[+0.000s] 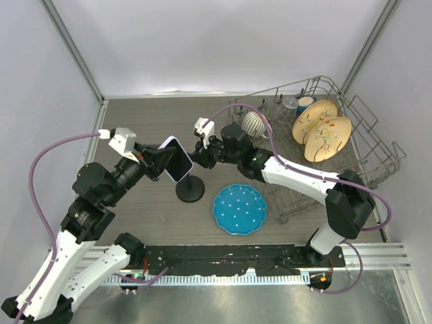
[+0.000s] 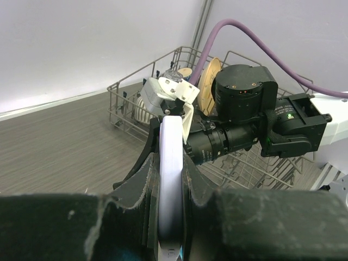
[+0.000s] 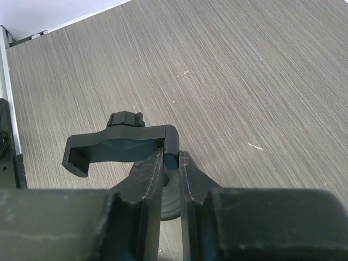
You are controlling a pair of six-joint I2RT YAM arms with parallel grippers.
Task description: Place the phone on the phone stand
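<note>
My left gripper (image 1: 162, 162) is shut on the phone (image 1: 178, 159), a slim lavender-edged slab held tilted above the table. In the left wrist view the phone's pale edge (image 2: 171, 174) runs between both fingers (image 2: 137, 190). The black phone stand (image 1: 190, 189) stands on its round disc base just below and right of the phone. My right gripper (image 1: 202, 156) is shut on the stand's top clamp (image 3: 120, 145), pinching its right end between the fingertips (image 3: 171, 161). The disc base (image 3: 171, 198) shows below the fingers.
A blue dotted plate (image 1: 239, 208) lies right of the stand. A wire dish rack (image 1: 351, 145) at the right holds wooden plates (image 1: 322, 131), a striped bowl (image 1: 254, 123) and cups. The rack and the right arm also fill the left wrist view (image 2: 244, 117).
</note>
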